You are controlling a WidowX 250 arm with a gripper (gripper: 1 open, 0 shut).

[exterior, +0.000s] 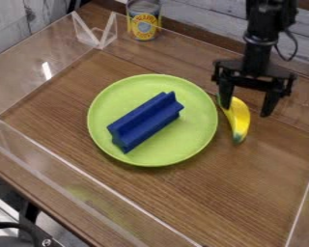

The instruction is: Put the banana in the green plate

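Note:
The banana [238, 123] lies on the wooden table just right of the green plate [131, 96], yellow with a dark tip toward the front. My gripper [249, 100] hangs straight down over the banana's rear end, open, one finger on each side of it, and hides the top of the fruit. A blue block [144, 121] rests diagonally in the middle of the plate.
A can [144, 21] with a yellow label stands at the back. Clear plastic walls [28, 58] ring the table on the left, front and right. A clear stand [93, 34] sits at the back left.

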